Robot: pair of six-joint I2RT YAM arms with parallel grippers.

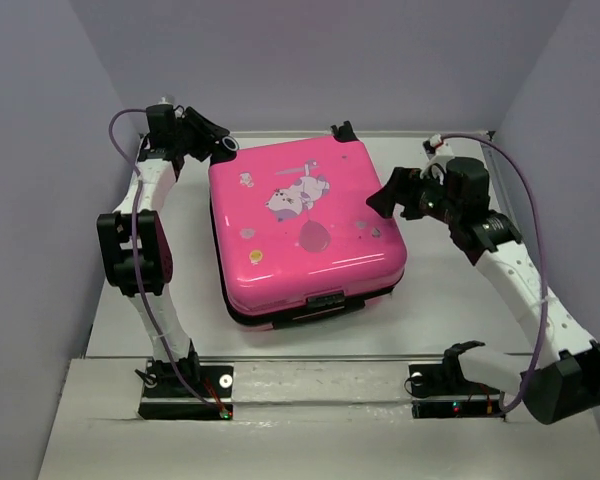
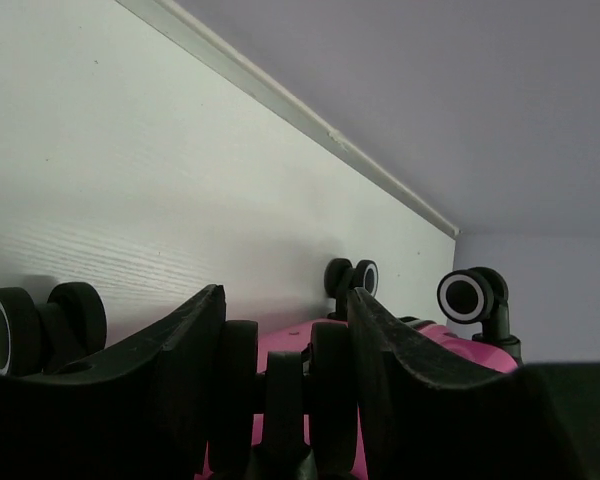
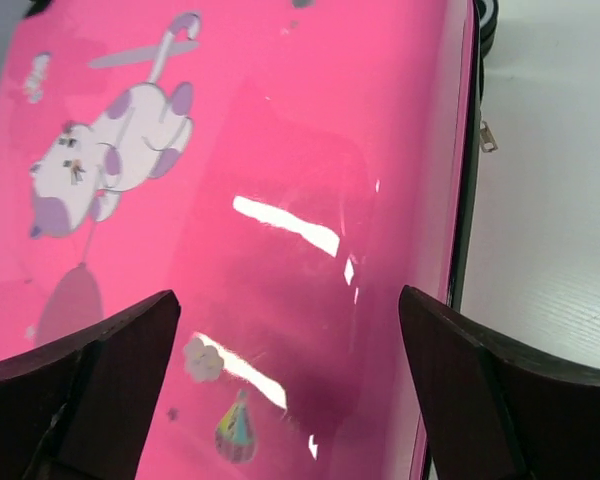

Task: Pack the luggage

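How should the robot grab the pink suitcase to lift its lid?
Probably by the lid's right rim, coming from the right. The luggage lies flat and closed; its smooth top offers nothing to pinch, but the rim edges the dark seam, beside the open right gripper.

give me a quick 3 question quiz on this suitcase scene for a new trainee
1. True or false: the luggage lies closed on the table, printed shell up.
2. The left gripper sits by which part of the luggage? A its wheels; B its front latch; C the middle of its top
3. Fill in: the right gripper hovers over the pink shell with its fingers ____.
Key: 1 true; 2 A; 3 open
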